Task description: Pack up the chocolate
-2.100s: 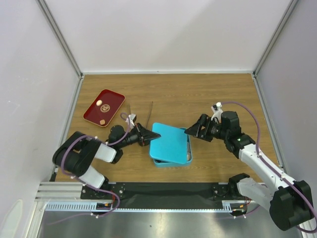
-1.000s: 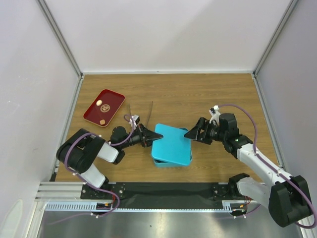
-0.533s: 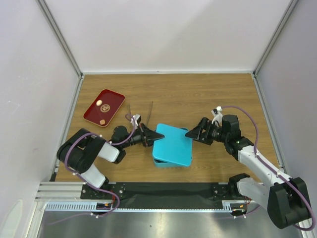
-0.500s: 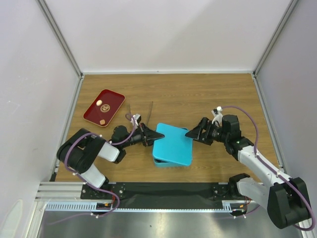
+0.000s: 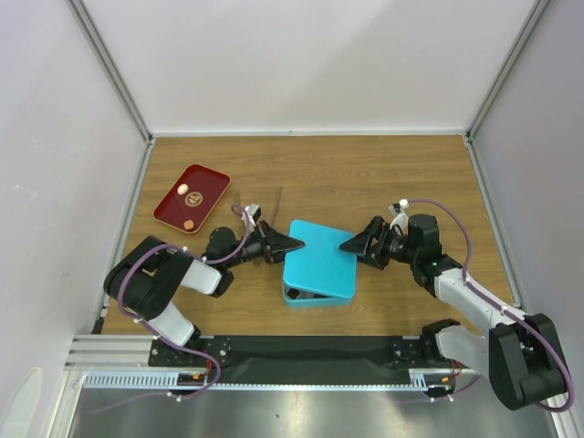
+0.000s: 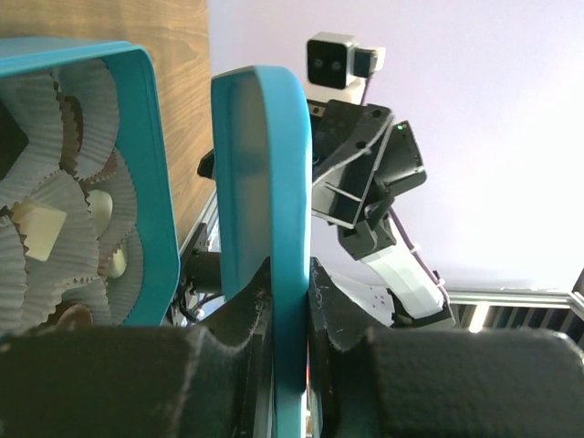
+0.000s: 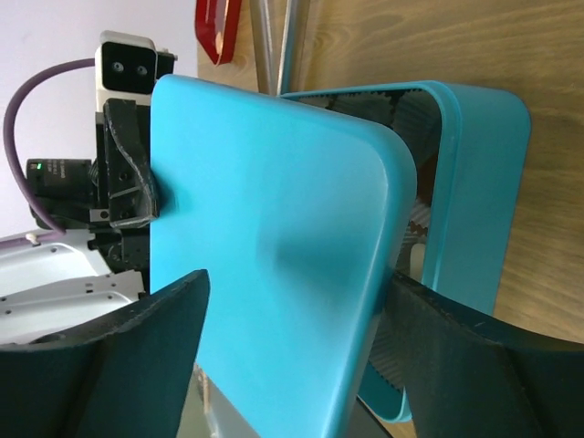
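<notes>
A teal lid lies tilted over the teal box, its left side raised. My left gripper is shut on the lid's left edge, which stands pinched between the fingers. The box beside it holds white paper cups with chocolate: a cream piece shows. My right gripper is open at the lid's right edge; its fingers stand wide on either side of the lid, above the box. Two more chocolates lie on the red tray.
The red tray sits at the back left of the wooden table, seen also as the red tray in the right wrist view. Thin metal tongs lie behind the box. White walls close three sides.
The left gripper has raised the lid's left edge and carried it a little right over the box. The right gripper has stayed open at the lid's right edge.
</notes>
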`<state>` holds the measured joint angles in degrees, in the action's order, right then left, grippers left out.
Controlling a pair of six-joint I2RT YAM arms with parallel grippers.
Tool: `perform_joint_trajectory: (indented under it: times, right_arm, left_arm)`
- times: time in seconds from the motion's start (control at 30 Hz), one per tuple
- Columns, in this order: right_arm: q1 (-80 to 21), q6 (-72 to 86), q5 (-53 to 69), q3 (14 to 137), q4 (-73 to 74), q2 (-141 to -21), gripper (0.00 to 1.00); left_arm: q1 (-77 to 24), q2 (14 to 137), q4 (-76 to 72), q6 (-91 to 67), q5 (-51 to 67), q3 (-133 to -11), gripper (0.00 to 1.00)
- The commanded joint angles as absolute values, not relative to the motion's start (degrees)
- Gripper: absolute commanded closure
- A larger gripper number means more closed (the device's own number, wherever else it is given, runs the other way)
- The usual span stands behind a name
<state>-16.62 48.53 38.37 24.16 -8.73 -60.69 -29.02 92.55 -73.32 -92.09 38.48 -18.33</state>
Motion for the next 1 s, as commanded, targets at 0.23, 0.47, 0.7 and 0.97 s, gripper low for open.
perform_joint_trajectory:
  times: [0.23,0.47,0.7,0.97]
  right_arm:
    - [-16.4,50.8,43.2,23.7,-17.0,-62.0,0.46]
    - [-15.9,48.5,42.7,25.5,-13.8,-62.6,0.57]
    - [-14.9,48.4,43.7,26.0,-14.2,-64.2,0.60]
    - [-14.6,48.4,44.3,26.2,-15.1,-65.3,0.63]
  left_arm:
    - [-29.7,92.4,-98.4,-91.4,38.8,-17.0,0.71]
    - [-29.7,90.4,-91.9,-87.8,40.4,-16.1,0.52]
    - [-29.7,83.9,-73.6,-79.9,41.6,-18.2,0.37]
    - [-29.7,75.8,-47.3,-67.2,39.2,-21.4,0.21]
